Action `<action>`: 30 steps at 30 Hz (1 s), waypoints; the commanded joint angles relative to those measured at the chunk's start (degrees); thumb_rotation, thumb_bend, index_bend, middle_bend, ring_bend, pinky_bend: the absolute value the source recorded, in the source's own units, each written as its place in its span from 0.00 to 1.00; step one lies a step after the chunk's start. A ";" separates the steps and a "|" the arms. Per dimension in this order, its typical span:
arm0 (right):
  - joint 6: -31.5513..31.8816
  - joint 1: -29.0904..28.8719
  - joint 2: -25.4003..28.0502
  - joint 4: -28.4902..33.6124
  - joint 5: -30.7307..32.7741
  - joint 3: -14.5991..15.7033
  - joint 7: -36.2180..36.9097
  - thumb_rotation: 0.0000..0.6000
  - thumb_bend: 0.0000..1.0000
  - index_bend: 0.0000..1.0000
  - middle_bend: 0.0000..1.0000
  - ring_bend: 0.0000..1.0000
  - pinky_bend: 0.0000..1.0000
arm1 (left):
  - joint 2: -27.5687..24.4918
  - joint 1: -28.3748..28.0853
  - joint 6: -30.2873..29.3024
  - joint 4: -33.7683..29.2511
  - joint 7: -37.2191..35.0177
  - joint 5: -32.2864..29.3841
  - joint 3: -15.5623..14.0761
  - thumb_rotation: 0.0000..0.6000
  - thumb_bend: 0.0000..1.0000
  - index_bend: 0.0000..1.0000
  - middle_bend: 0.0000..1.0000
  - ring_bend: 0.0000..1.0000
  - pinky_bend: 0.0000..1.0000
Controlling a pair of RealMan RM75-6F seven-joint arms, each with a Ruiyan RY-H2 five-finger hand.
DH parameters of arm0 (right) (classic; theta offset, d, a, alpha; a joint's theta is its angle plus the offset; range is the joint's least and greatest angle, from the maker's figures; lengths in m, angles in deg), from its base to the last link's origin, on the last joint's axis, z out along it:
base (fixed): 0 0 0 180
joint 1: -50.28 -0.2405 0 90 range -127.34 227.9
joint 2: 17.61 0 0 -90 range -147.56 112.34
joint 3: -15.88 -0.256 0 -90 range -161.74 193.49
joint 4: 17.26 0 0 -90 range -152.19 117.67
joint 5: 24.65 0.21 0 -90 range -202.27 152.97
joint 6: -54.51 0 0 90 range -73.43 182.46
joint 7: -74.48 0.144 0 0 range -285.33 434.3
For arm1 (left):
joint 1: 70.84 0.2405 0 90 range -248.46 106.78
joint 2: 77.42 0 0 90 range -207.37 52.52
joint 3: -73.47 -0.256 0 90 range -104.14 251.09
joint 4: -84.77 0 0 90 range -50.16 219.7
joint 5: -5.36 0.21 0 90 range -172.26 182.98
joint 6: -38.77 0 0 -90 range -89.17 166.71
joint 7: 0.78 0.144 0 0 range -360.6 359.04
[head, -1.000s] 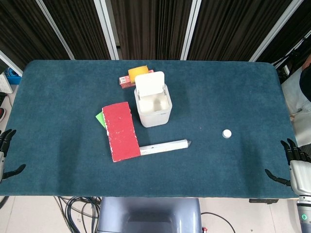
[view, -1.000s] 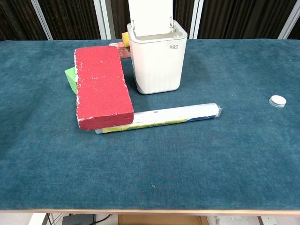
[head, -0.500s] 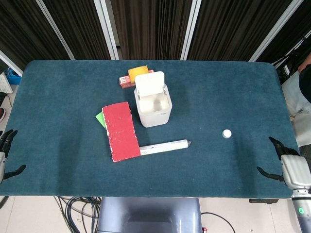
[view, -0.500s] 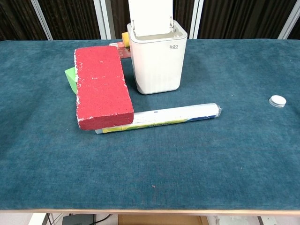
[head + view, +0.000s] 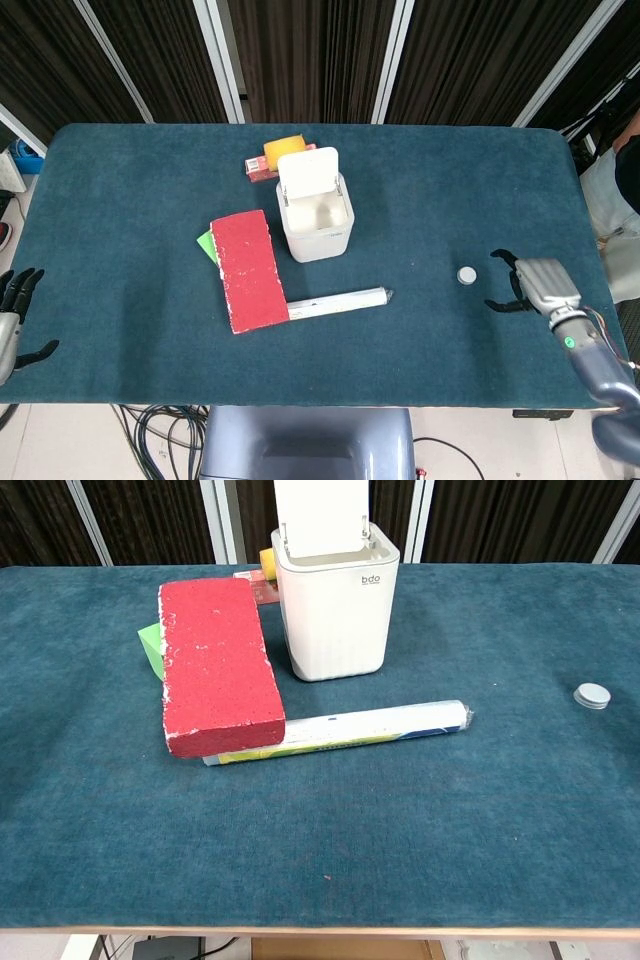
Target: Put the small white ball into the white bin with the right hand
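Head view: right hand [image 5: 528, 284], fingers spread and empty, hovers just beside small white ball [image 5: 467, 274].

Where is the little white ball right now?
In the head view the small white ball lies on the blue table, right of the white bin, just beside the right hand, untouched.

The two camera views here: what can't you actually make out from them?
- Right hand: seen only from the head; it lies past the chest view's right edge.
- Left hand: cut by the head view's left edge.
- Orange block and red box: mostly hidden behind the white bin in the chest view.
- Green piece: mostly under the red brick.
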 commanded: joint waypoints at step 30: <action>1.34 -8.61 -20.51 -19.59 16.00 3.08 -21.50 1.00 0.06 0.34 0.77 0.89 0.84 | -0.12 -0.42 1.62 -0.60 1.86 -2.28 0.12 1.00 0.16 0.13 0.15 0.03 0.00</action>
